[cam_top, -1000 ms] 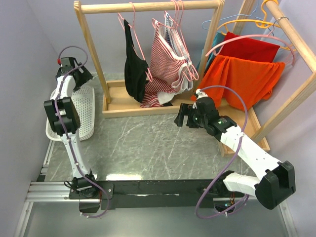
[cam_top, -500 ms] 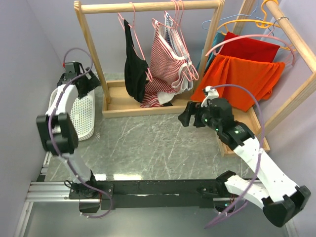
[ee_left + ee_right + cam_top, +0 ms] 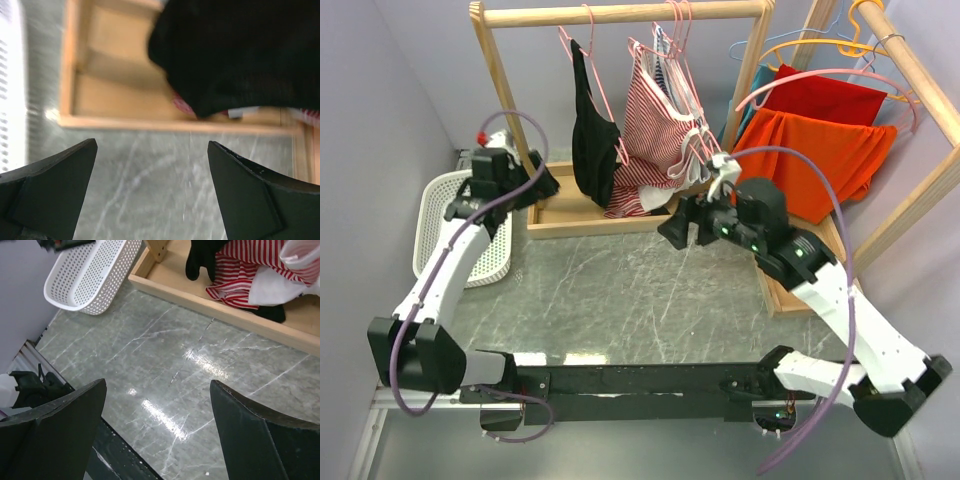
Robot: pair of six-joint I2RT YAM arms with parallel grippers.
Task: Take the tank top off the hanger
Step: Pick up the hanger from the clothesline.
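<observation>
While only overhead shows the hanger [image 3: 606, 100] | left wrist: black tank top [image 3: 240, 55] | left gripper [image 3: 152, 145] spread | right gripper [image 3: 157, 385] spread

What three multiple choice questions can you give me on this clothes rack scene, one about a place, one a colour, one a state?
1. Where is the white basket?
A) left of the wooden rack
B) hanging from the rail
C) under the orange cloth

2. What colour is the leftmost garment on that rack?
A) green
B) black
C) yellow

3. How is the left hand?
A) shut on a hanger
B) shut on the basket
C) open, holding nothing

Answers:
1 A, the top view shows it beside the rack's left post.
2 B, it hangs plainly black.
3 C, its wrist view shows a wide gap with nothing in it.
</observation>
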